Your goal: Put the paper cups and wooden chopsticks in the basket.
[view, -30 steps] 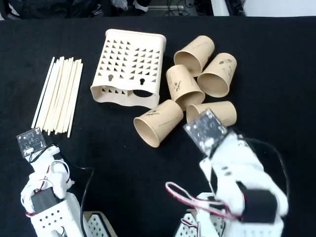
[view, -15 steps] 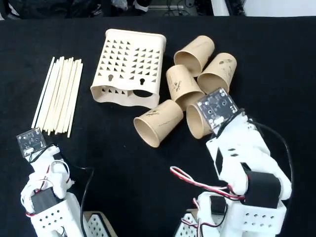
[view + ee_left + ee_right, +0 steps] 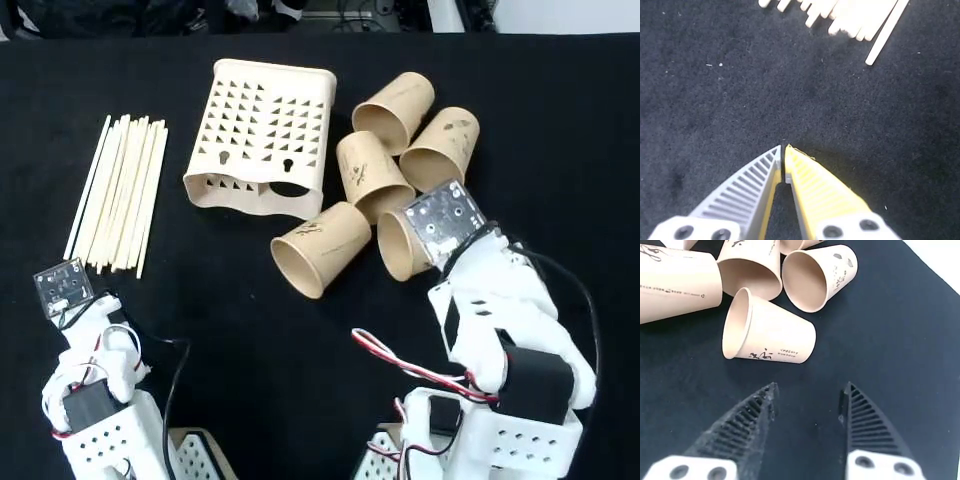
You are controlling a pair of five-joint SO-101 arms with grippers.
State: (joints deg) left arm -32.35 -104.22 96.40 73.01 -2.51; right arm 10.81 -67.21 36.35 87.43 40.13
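Paper cups (image 3: 375, 172), five of them, lie on their sides in a loose cluster on the black tabletop (image 3: 560, 120), just beside the basket (image 3: 262, 138) (it lies on its side too, a perforated wall facing up). Wooden chopsticks (image 3: 118, 192) lie in a flat row on the basket's other side, apart from it. Right jaws are spread wide, well above the tabletop, facing the side of the nearest cup (image 3: 769, 335) and still well above it. Left jaws are pressed together, their tips near the chopsticks' ends (image 3: 850, 15) without touching them.
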